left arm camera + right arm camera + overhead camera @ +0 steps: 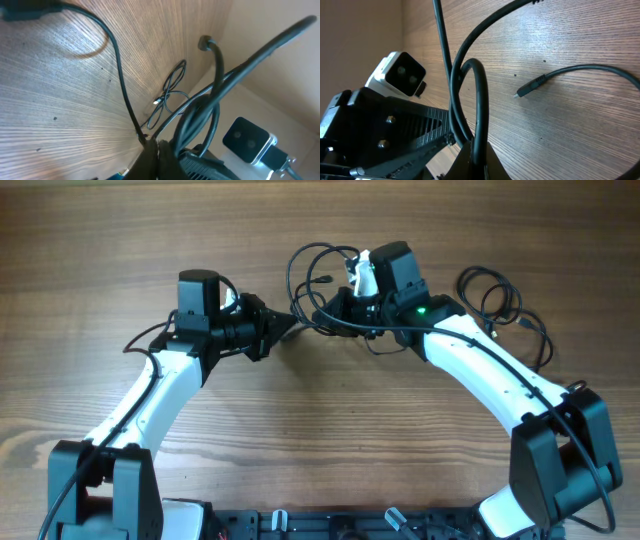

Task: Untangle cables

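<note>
A tangle of thin black cables (pixel 312 272) is held up above the back middle of the table, between my two grippers. My left gripper (pixel 286 327) is shut on one thin cable; the left wrist view shows its jaws (pixel 158 152) closed with the cable (pixel 120 75) running up out of them. My right gripper (pixel 325 310) is shut on a looped cable; the right wrist view shows the loop (pixel 479 100) rising from the closed jaws (pixel 478 159). A loose plug end (pixel 522 93) hangs above the wood. The grippers are almost touching.
A second coil of black cables (pixel 508 308) lies at the back right beside the right arm. The left wrist view shows one coil (pixel 169 94) flat on the wooden table (pixel 320 430). Each wrist view shows the other arm's white camera (pixel 399 73).
</note>
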You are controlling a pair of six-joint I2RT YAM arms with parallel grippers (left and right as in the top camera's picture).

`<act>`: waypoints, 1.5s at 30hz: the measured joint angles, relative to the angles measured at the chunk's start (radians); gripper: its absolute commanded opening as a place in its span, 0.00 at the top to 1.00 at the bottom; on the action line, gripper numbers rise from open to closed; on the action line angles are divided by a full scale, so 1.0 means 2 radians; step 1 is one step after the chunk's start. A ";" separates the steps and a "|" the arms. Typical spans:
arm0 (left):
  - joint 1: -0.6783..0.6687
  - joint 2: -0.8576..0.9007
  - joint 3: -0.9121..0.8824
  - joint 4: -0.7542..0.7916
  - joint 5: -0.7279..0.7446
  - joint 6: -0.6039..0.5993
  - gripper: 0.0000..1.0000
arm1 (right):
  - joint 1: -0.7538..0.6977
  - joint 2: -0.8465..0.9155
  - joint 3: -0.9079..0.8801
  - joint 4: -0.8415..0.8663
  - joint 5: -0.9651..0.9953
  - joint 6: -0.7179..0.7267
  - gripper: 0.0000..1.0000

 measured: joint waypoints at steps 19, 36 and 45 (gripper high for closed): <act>0.000 0.000 0.000 0.019 0.015 0.042 0.96 | -0.001 0.000 0.000 0.000 0.000 0.000 0.96; 0.000 -0.016 0.000 -0.034 0.030 0.134 0.81 | 0.003 0.000 0.000 0.000 -0.002 0.000 0.96; 0.000 -0.028 0.000 -0.037 0.010 0.138 0.72 | 0.003 0.000 0.000 -0.002 -0.002 0.000 0.96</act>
